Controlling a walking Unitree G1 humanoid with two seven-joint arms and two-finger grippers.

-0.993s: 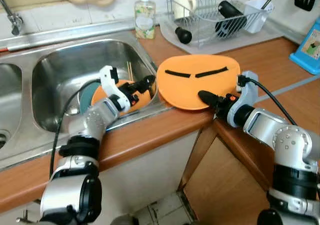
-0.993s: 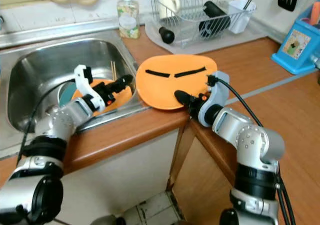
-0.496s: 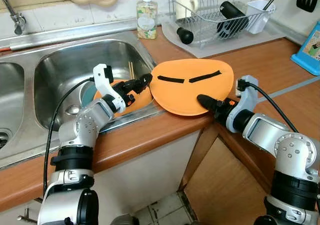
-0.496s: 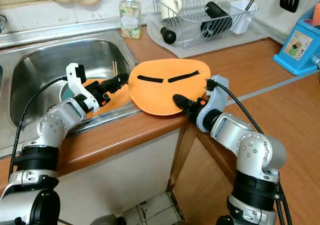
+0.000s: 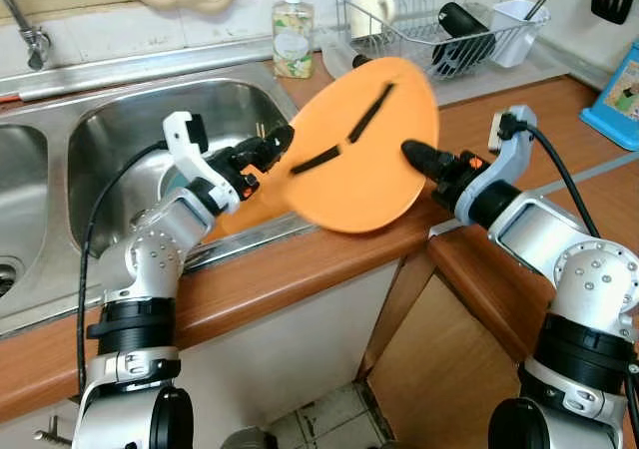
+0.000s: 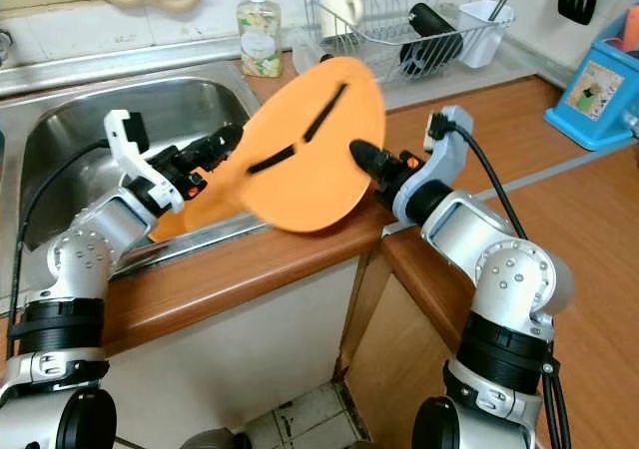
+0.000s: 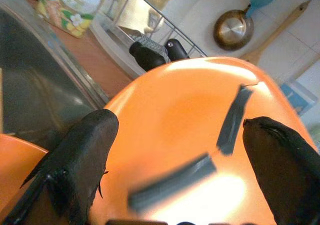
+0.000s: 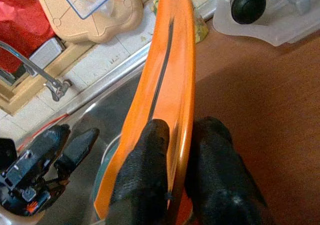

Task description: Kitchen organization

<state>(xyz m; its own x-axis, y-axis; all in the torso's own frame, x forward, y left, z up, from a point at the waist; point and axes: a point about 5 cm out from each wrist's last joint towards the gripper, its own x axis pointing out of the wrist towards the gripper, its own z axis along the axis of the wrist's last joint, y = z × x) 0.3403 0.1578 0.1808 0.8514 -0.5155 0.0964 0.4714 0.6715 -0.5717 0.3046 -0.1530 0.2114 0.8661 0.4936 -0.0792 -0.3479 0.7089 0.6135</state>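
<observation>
The orange plate is no longer lying flat on the table [image 5: 519, 120]: a second ago it was resting face-up at the sink's corner, and now it is tilted up steeply, its far edge lifted toward the dish rack [image 5: 439, 25] and its lower edge hanging over the table's front lip. The right claw [image 5: 419, 157] is pinching the plate's rim, one black finger on each face, as the right wrist view shows plainly with the plate edge-on between the fingertips [image 8: 145, 180]. The left claw [image 5: 268, 150] is standing at the plate's opposite edge above the sink [image 5: 130, 130], its fingers [image 7: 80, 155] spread wide in front of the plate's face and not yet closing on it.

So the lift is already being carried by the right arm alone, and the left one is coming in to steady or take over. Another orange plate [image 5: 245, 200] is lying in the sink basin beneath the left claw, and a soap bottle [image 5: 293, 35] is standing behind. Judging by the tilt, the plate is being raised to be moved over to the sink; the one-sided pinch may let it swing or slip.
</observation>
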